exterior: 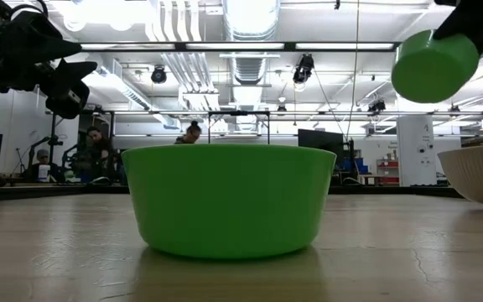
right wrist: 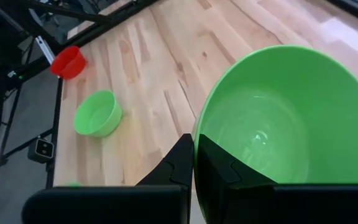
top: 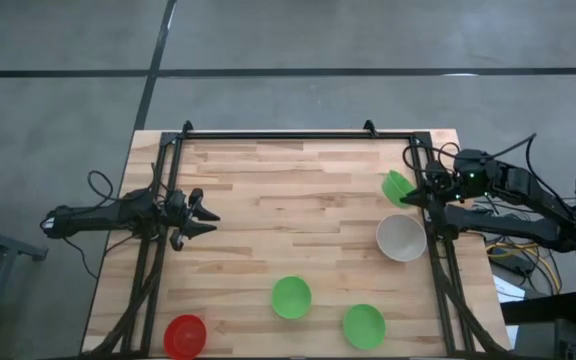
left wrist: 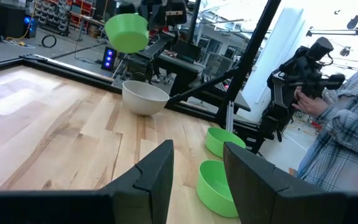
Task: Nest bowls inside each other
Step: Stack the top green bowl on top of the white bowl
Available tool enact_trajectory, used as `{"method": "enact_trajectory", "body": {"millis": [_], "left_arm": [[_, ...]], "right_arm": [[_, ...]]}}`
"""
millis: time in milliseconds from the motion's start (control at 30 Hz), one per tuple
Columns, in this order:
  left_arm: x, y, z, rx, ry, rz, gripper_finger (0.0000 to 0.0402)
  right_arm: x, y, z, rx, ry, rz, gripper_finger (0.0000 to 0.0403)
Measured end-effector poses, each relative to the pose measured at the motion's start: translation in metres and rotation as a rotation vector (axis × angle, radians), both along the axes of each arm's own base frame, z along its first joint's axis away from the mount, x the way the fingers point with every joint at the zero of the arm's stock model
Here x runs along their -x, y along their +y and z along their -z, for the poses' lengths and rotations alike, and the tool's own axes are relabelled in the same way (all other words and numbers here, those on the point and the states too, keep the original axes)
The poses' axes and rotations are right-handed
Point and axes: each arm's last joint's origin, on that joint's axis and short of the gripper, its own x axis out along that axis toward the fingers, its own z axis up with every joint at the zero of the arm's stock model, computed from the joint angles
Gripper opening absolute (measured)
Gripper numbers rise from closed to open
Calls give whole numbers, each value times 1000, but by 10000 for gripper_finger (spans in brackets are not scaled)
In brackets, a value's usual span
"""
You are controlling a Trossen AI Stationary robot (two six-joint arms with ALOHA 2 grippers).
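Observation:
My right gripper (top: 415, 192) is at the table's right edge, shut on a green bowl (top: 398, 187) held in the air just beyond the far side of the pale white bowl (top: 401, 238). The white bowl rests on its base, mouth up. Two more green bowls (top: 291, 297) (top: 364, 325) and a red bowl (top: 185, 336) stand on their bases near the front edge. My left gripper (top: 203, 215) waits open at the left side, pointing level across the table, with nothing between its fingers. My right gripper pinches the green bowl's rim (right wrist: 197, 134), one finger (right wrist: 222, 168) inside the bowl and the other (right wrist: 178, 163) outside its wall. The fingers slant down from the table's right side. The bowl (exterior: 434, 65) hangs tilted, lifted clear of the table.
Dark frame rails (top: 158, 250) run along the left, right and far sides of the wooden table. A person in a plaid shirt (left wrist: 347, 124) stands beyond the table, holding a device. The middle and far part of the tabletop (top: 298, 180) is bare wood.

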Motion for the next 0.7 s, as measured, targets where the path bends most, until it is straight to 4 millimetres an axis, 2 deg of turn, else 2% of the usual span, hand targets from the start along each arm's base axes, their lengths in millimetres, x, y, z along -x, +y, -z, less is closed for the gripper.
{"method": "enact_trajectory", "body": {"millis": [700], "left_arm": [[0,0,0,0,0,0,145]], "right_arm": [[7,2,13,-99,143,65,8]]}}
